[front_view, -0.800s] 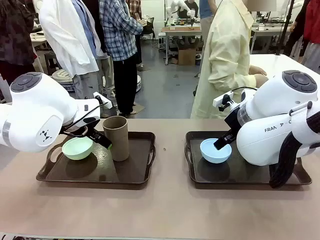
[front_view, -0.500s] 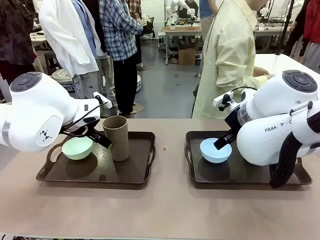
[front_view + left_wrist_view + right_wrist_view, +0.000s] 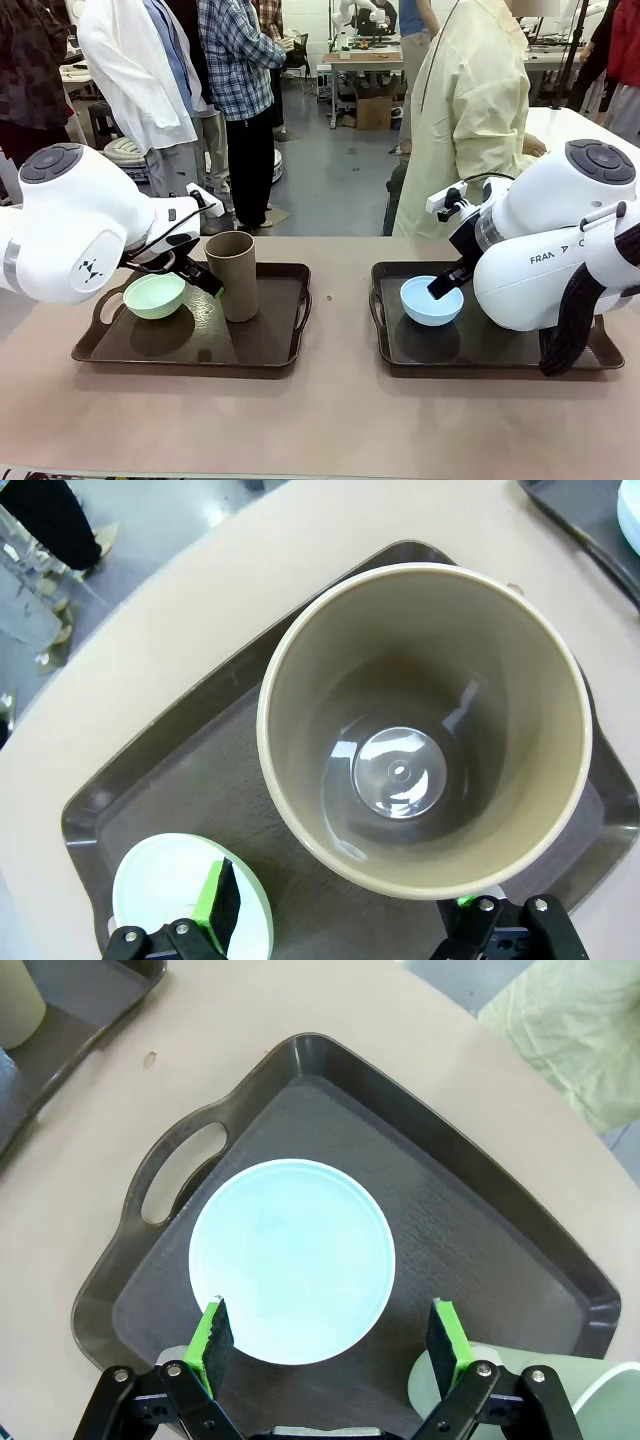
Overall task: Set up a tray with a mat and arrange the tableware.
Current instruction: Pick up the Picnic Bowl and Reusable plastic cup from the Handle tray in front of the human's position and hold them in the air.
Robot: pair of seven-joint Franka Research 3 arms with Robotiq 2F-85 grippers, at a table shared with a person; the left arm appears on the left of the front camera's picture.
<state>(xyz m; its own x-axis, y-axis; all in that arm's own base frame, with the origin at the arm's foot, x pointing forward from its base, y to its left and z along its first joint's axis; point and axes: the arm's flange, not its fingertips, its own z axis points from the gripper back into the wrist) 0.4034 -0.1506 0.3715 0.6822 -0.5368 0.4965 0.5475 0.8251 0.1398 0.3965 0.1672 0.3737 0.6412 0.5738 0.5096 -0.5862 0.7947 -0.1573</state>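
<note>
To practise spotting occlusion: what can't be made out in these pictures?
Right wrist view: sage green cup, cut off by the bottom edge.
Left wrist view: mint green bowl, cut by the bottom edge and a finger of the left gripper.
Front view: right tray, far rim mostly behind the right arm.

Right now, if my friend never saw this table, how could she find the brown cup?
Look at the big beige table, then at the dark tray on the robot's left side. Two things stand on it: a low mint green bowl and, beside it, the brown cup. It is much taller than the bowl and has no handle.
</note>
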